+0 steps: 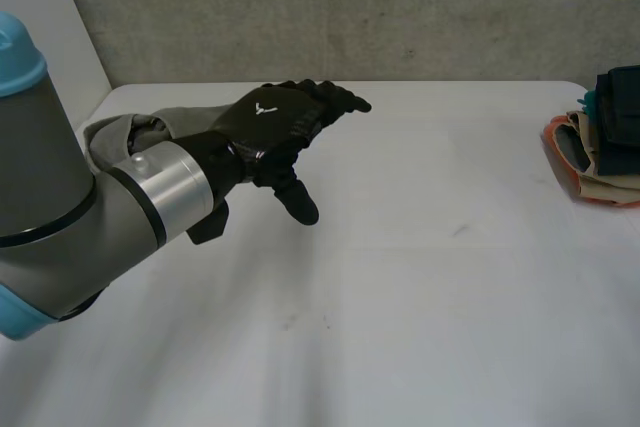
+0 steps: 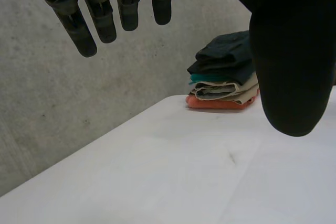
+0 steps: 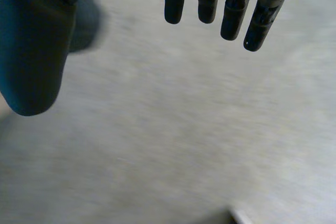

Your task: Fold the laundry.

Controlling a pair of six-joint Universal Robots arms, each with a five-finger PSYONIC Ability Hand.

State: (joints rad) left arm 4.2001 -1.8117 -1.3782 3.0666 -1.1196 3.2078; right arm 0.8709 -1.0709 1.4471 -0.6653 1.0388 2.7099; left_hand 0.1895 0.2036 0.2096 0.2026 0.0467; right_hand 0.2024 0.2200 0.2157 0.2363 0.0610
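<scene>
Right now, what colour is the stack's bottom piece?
Orange-red bottom piece, clearest in left wrist view.

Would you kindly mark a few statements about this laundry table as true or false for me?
1. The left hand is open, fingers straight, holding nothing. True.
2. The stack of folded clothes sits right beside the left arm. False: it lies at the right edge of the table, well apart from that arm.
3. A grey cloth lies bunched at the table's left rear, partly hidden by the left arm. True.
4. The right hand is shut on a cloth. False: its fingers are straight and hold nothing.
5. The stack's bottom item is orange. True.
</scene>
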